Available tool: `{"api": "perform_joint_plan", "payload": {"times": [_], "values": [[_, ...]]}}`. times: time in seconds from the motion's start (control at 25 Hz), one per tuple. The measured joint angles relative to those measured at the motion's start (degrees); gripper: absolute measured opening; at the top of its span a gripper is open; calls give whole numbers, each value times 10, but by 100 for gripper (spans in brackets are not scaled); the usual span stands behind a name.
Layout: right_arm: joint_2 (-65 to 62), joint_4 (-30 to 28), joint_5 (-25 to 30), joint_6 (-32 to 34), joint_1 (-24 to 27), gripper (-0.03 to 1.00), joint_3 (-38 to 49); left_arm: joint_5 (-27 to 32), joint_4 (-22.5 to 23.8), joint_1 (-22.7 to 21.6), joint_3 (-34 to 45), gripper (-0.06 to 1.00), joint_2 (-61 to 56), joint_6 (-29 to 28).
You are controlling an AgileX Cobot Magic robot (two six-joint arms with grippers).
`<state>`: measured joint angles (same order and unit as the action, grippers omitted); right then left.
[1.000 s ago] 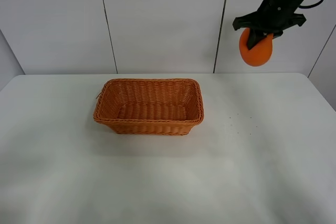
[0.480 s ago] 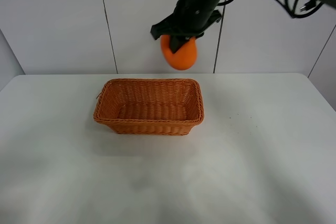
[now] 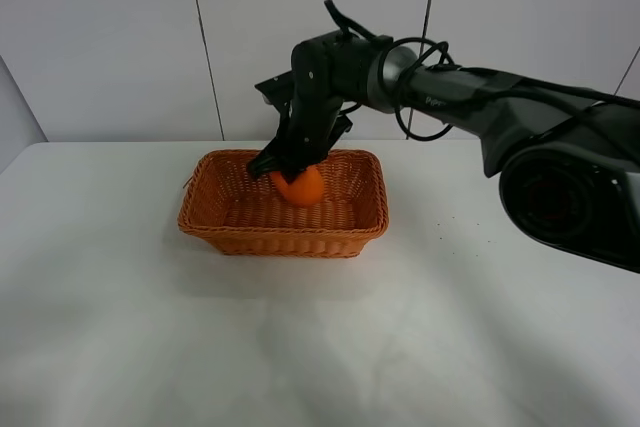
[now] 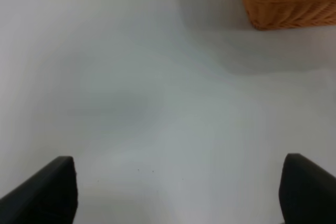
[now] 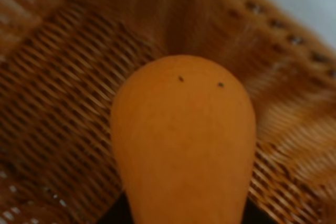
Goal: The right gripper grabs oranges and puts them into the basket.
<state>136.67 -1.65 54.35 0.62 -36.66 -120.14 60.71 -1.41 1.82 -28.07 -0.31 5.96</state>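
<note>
Inside basket (image 3: 283, 234) hung orange (image 3: 301, 188), clamped in jaws of right gripper (image 3: 291, 169); floor contact unclear. Over white bench (image 4: 131, 103), well away from basket, left gripper (image 4: 178, 161) hovered, jaws wide.

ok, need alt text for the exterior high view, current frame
The right gripper, on a black arm reaching in from the right of the view, holds an orange low inside a rectangular wicker basket. The basket sits on a white table in front of a pale panelled wall.
</note>
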Motion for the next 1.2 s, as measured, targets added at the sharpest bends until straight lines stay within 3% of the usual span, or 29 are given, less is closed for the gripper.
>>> {"api": "perform_joint_plan", "payload": {"times": [0.16, 0.32, 0.44, 0.68, 0.84, 1.0, 1.2], "values": [[17, -1, -3, 10, 0, 18, 0, 0, 0, 0, 0, 88, 0, 0], [17, 4, 12, 12, 0, 53, -1, 0, 0, 0, 0, 88, 0, 0], [16, 6, 41, 6, 0, 66, -8, 0, 0, 0, 0, 88, 0, 0], [-2, 9, 120, 1, 5, 69, -91, 0, 0, 0, 0, 88, 0, 0], [-29, 17, 145, -1, 28, 69, -135, 0, 0, 0, 0, 88, 0, 0], [-52, 17, 152, -6, 76, 69, -141, 0, 0, 0, 0, 88, 0, 0], [-56, 17, 155, -10, 171, 69, -141, 0, 0, 0, 0, 88, 0, 0]]}}
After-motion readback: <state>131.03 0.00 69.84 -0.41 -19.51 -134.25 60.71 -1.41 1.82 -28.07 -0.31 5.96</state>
